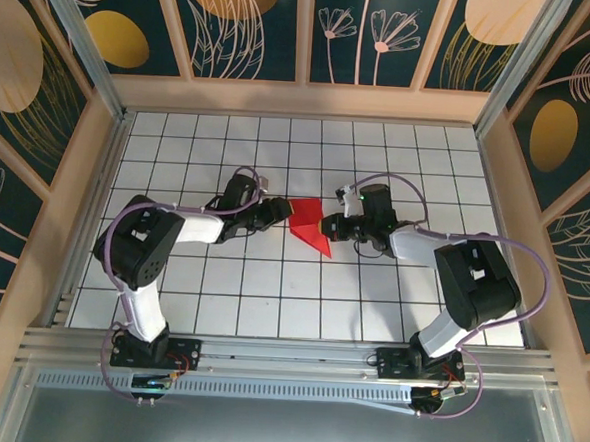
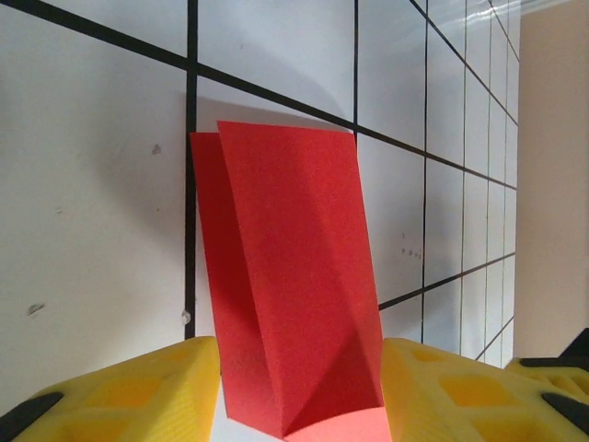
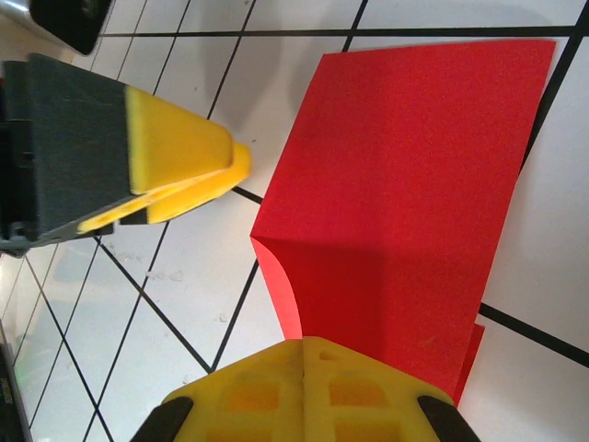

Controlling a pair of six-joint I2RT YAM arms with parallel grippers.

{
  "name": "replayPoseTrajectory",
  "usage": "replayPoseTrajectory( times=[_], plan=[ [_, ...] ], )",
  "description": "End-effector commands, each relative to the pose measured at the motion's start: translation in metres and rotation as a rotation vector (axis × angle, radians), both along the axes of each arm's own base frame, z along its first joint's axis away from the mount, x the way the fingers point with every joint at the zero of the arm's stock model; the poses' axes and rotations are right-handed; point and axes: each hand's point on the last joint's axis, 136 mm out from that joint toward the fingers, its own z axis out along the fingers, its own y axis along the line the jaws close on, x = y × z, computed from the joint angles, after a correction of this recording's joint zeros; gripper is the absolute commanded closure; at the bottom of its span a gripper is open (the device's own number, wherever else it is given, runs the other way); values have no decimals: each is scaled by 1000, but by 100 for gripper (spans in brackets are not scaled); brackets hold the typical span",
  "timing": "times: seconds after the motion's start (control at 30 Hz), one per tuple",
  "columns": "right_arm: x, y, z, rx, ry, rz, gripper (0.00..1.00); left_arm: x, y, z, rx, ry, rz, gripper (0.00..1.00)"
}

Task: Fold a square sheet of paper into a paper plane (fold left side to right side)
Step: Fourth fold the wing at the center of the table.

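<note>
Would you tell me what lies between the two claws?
The red paper lies between the left claw and the right claw, as the top view shows.

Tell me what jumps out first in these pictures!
The bright red paper in the middle of the white checkered table grabs your eye first. The right tool is pinched shut on one end, and the left tool stands open around the other end.

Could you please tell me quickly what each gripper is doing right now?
Left gripper: open, holding nothing.
Right gripper: shut on the red paper.
</note>
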Motion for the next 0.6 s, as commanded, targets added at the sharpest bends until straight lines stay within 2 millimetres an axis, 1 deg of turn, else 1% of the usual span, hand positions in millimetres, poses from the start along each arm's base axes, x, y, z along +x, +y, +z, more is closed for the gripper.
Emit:
replayPoseTrajectory(
  times=[0.0, 0.27, 0.33, 0.37, 0.4, 0.5, 0.57],
  plan=[
    [1, 1, 15, 42, -29, -1, 100, 11, -10, 9, -36, -32, -27, 52],
    [1, 1, 17, 53, -29, -6, 100, 20, -20, -2, -40, -13, -53, 54],
    [1, 0, 17, 55, -29, -8, 100, 20, -19, -9, -29, -1, -51, 55],
    [0, 0, 16, 56, -26, -7, 100, 26, -20, -5, -23, -15, -46, 56],
    [0, 0, 16, 61, -24, -7, 100, 29, -20, -6, -8, -22, -38, 56],
    [-2, 0, 13, 63, -9, -7, 100, 35, -18, -7, 19, -34, -26, 60],
    [-2, -1, 10, 60, -2, -12, 100, 38, -18, -8, 22, -39, -24, 66]
  ],
)
